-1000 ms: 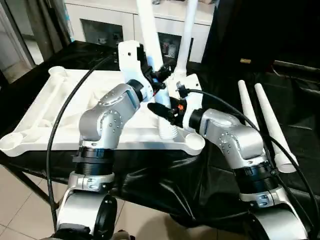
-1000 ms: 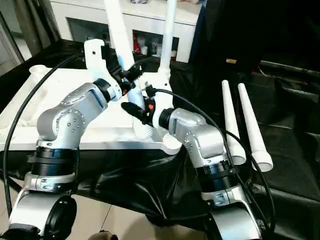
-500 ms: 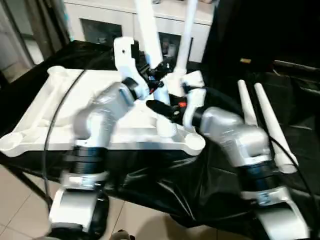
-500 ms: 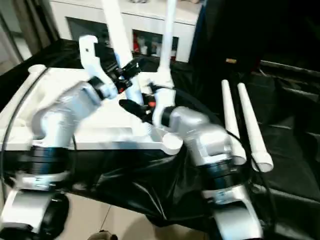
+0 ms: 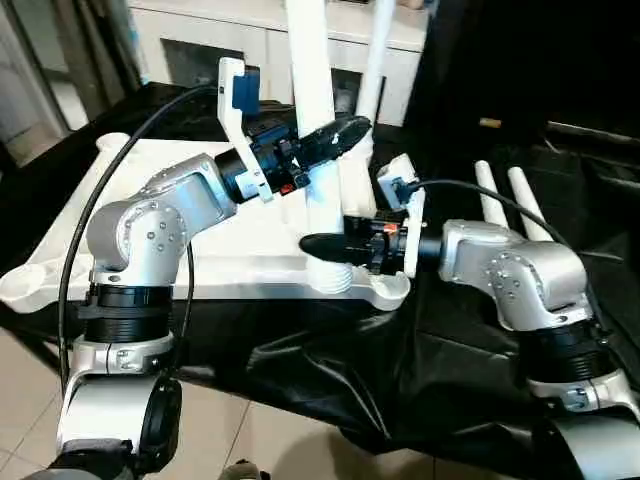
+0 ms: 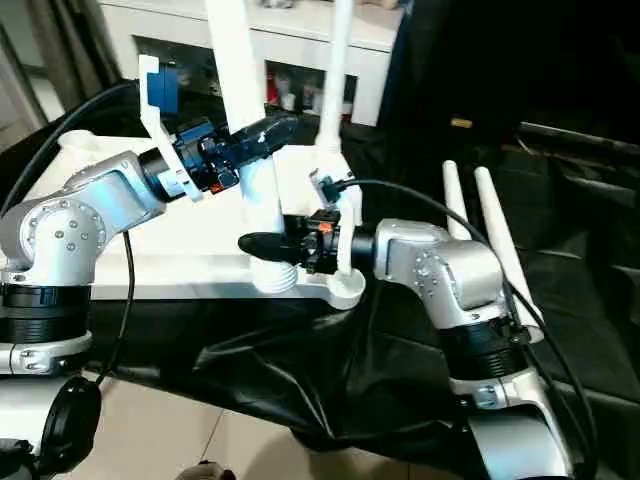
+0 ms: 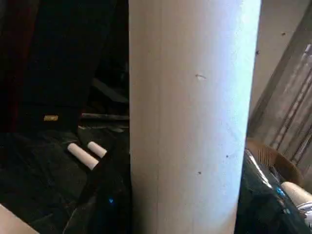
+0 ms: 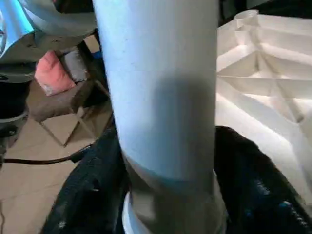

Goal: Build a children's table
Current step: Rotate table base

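Tabletop (image 5: 130, 190): white, lying ribbed side up on a black-draped surface, round sockets at the corners, left of centre in the head views
Left end effector (image 5: 325, 140): black fingers reach in from the left and clasp the upright leg (image 5: 315, 120) partway up; one finger (image 5: 335, 135) crosses the front of the tube
Upright leg: held clear of the tabletop's near right corner socket (image 5: 385, 288), tall and roughly vertical
Right end effector (image 5: 335, 245): comes in level from the right, clenched round the same leg low down, just above its threaded end
Standing leg (image 5: 378, 55): rises behind, at the far right corner
Spare legs (image 5: 525, 215): two white tubes lying side by side on the black cloth to the right, well apart from the tabletop
Left wrist view: the leg (image 7: 190, 117) up close, plus the two spare legs' ends (image 7: 87, 152) beyond
Right wrist view: the leg's base (image 8: 165, 146) with dark fingers (image 8: 243, 185) either side, and the ribbed underside (image 8: 263, 97) beside it
Cabinet (image 5: 200, 45): white, glass doors, at the back
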You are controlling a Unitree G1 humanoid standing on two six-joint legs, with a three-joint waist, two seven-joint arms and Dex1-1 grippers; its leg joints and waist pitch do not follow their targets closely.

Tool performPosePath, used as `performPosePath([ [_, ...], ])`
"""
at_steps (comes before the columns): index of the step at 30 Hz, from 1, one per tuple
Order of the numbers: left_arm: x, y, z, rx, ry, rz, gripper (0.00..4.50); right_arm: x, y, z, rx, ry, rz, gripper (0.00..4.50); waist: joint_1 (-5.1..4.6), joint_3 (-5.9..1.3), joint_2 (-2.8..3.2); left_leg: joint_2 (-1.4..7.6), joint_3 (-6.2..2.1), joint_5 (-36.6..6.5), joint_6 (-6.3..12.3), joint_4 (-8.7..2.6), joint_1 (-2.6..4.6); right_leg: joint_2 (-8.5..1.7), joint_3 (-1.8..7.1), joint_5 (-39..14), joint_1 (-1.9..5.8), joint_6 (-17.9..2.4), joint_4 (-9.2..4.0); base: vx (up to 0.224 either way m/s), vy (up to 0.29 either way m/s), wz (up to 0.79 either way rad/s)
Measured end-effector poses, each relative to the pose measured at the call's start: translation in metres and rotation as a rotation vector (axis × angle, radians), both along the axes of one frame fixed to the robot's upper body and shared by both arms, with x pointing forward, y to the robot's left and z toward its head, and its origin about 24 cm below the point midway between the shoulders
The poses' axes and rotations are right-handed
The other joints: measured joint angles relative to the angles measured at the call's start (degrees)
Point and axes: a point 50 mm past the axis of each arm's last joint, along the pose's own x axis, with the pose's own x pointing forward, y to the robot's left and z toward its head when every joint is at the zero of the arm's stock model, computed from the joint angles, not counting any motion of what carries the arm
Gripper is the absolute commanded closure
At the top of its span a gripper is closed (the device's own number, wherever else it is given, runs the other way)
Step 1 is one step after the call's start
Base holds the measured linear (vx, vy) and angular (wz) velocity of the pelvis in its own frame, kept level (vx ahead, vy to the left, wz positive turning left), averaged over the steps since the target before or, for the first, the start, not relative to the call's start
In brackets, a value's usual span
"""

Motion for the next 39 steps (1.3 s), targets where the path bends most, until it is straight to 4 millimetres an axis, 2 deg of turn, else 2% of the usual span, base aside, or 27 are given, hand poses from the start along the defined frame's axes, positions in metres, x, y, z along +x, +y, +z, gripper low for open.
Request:
performPosePath([
  [3,0.000,0.000,0.000,0.000,0.002,-0.001,2.65,0.000,0.001,0.000,0.003,0.000,0.004,2.38,-0.04,0.00,0.00,0.00,0.00,0.00,0.00,0.00,0.00,0.00,0.00,0.00,0.00,0.00,0.00,0.000,0.000,0.00],
  [8,0.002,0.000,-0.001,0.004,-0.004,0.039,2.65,0.000,0.004,0.000,0.004,-0.005,-0.009,2.49,-0.11,0.00,0.00,0.00,0.00,0.00,0.00,0.00,0.00,0.00,0.00,0.00,-0.01,0.00,0.00,0.000,0.000,0.00],
  [18,0.011,-0.012,-0.008,0.063,0.021,0.232,2.66,0.008,0.002,-0.007,-0.027,-0.013,-0.102,2.55,-0.10,-0.01,-0.01,0.00,0.00,0.00,0.00,0.00,-0.01,0.00,0.00,-0.01,-0.02,0.01,0.01,0.000,0.000,0.00],
  [30,0.013,-0.009,-0.007,0.046,0.015,0.243,2.66,0.011,0.004,-0.005,-0.048,-0.062,-0.110,2.56,-0.10,-0.01,-0.02,0.00,0.00,0.00,0.00,0.01,-0.02,0.00,0.00,0.00,-0.01,0.01,0.00,0.000,0.000,0.00],
  [31,0.012,-0.008,-0.006,0.046,0.006,0.234,2.66,0.011,0.004,-0.004,-0.045,-0.072,-0.105,2.21,-0.09,-0.01,-0.02,0.00,0.00,0.00,0.00,0.01,-0.02,0.00,0.00,-0.01,-0.01,0.01,0.00,0.000,0.000,0.00],
  [33,0.010,-0.009,-0.004,0.058,-0.025,0.210,2.66,0.011,0.004,-0.003,-0.036,-0.080,-0.090,1.87,-0.08,-0.01,-0.06,0.00,0.00,0.00,0.00,0.00,-0.02,0.00,0.00,-0.01,-0.01,0.01,-0.02,0.000,0.000,0.00],
  [36,0.009,-0.005,-0.003,0.104,-0.061,0.202,2.66,0.011,-0.001,-0.003,-0.023,-0.065,-0.056,1.67,-0.12,-0.01,-0.07,0.00,0.00,0.00,0.01,0.00,-0.02,0.00,0.00,-0.01,-0.01,0.01,-0.01,0.000,0.000,0.00],
  [37,0.007,-0.004,-0.003,0.110,-0.067,0.196,2.66,0.012,-0.004,-0.002,-0.016,-0.057,-0.045,1.45,-0.12,-0.01,-0.07,0.00,0.00,0.00,0.01,0.00,-0.02,0.00,0.00,-0.01,-0.01,0.01,-0.01,0.000,0.000,0.00],
  [39,0.006,-0.005,-0.004,0.118,-0.075,0.180,2.66,0.011,-0.005,0.000,-0.003,-0.054,-0.009,1.41,-0.05,-0.01,-0.10,0.00,0.00,0.00,0.01,0.01,-0.03,0.00,0.00,-0.01,-0.01,0.01,0.00,0.000,0.000,0.00],
])
